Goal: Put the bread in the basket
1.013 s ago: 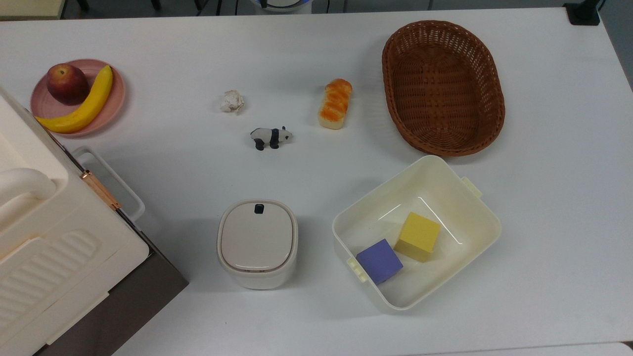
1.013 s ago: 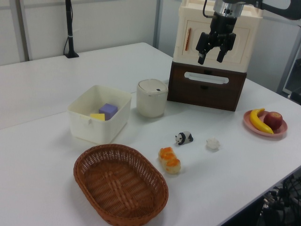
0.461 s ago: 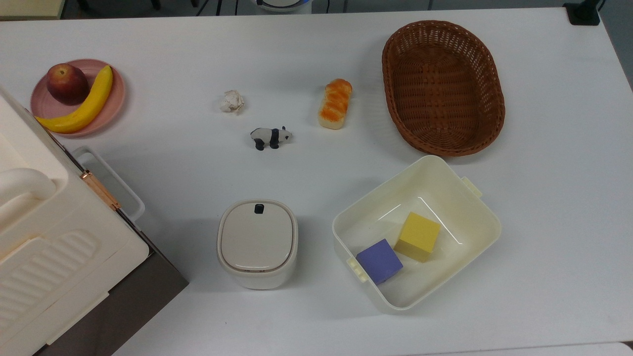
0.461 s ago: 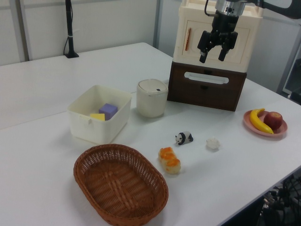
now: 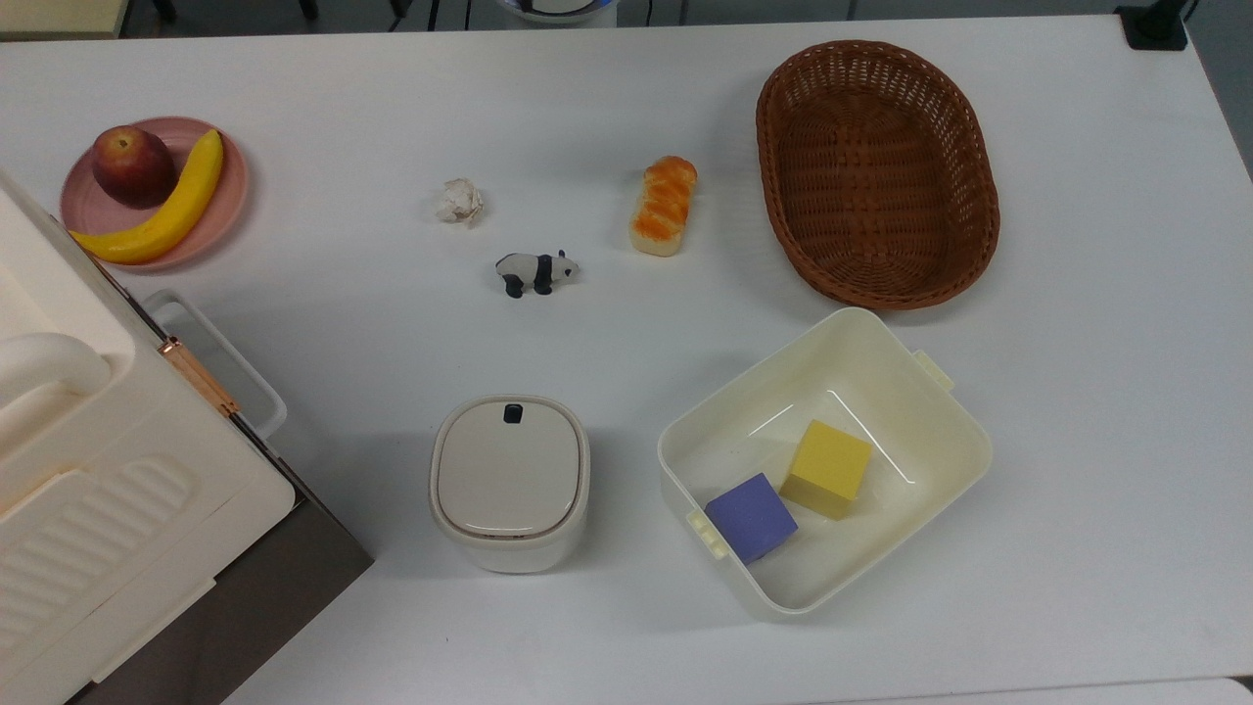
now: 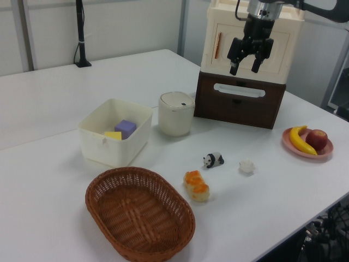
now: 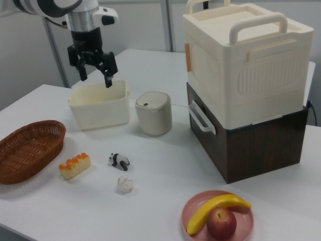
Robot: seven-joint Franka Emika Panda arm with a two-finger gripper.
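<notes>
Top view, bread (image 5: 664,206): lying flat on the table (image 5: 343,108), ridged top up, long axis roughly parallel to the near wall of the basket; untouched, sides free for a grasp from above.
Basket (image 5: 878,171): just beside the bread on the top view's right, a strip of bare table between them; nothing inside, raised rim to be cleared on the way in.
Gripper (image 6: 246,54): high above the table in the left view, fingers spread wide and pointing down, holding nothing; well apart from the bread, so likely the approach stage with the grasp not yet made.
Right view, gripper: hanging above the cream bin (image 7: 99,106), far from the bread.
Panda figure (image 5: 535,270): near the bread on the top view's left and a little toward the bin; probably a mere distractor, though close enough to mind during the descent.
Crumpled paper ball (image 5: 460,201): further to the top view's left, well clear.
Bin contents: a yellow cube (image 5: 826,468) and a purple cube (image 5: 751,516), touching at a corner or nearly so.
Lidded pot (image 5: 509,482): beside the bin, lid shut.
Pink plate (image 5: 227,201): carrying a banana (image 5: 157,212) and an apple (image 5: 133,164).
Storage boxes (image 7: 246,83): cream box stacked on a dark brown one.
Surface: plain white, matte, flat.
Room: pale walls, a dark pole stand (image 6: 80,34) at the table's far corner in the left view.
</notes>
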